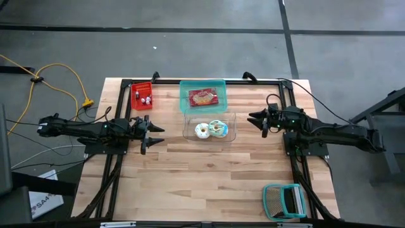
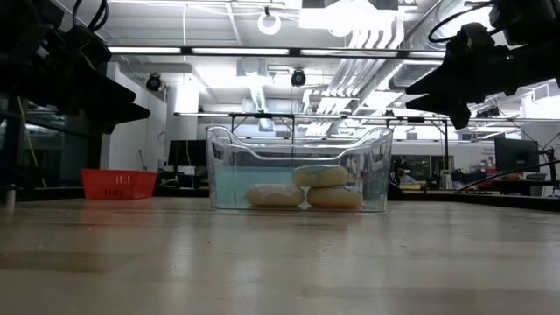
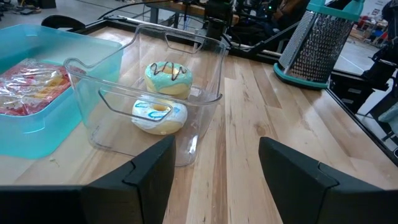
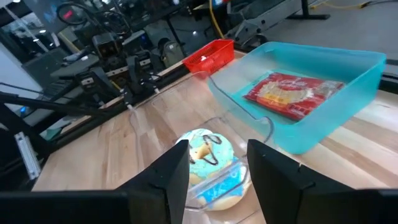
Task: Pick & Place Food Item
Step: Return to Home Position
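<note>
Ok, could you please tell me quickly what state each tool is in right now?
Left tool: open, empty, raised beside the transparent bin.
Right tool: open, empty, raised on the bin's other side.

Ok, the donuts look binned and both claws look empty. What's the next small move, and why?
Probably just draw both arms back toward their rest poses. The donuts lie inside the transparent bin. The left claw and right claw hang open and empty on either side of it, above the table, so nothing seems left to grasp.
</note>
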Tool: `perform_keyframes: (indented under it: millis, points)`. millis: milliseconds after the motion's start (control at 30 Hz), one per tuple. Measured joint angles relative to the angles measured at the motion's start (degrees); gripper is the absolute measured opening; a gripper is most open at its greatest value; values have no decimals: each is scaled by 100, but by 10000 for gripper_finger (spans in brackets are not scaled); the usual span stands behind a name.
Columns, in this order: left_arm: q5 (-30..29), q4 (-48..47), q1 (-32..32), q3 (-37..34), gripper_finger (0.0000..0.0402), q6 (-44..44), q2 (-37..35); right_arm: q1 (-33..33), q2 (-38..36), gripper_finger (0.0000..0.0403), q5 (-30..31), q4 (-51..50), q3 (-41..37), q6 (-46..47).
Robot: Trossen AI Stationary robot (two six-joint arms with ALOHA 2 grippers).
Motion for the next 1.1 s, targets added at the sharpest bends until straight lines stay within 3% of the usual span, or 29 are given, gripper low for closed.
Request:
perform_keyframes:
  millis: [567, 1100]
  points:
    - [0, 2, 0, -2, 225, 0, 0, 0, -1422, 151, 108, 67, -744, 26]
    - [0, 1, 0, -1, 225, 0, 2, -1, -2178, 151, 101, -161, -957, 56]
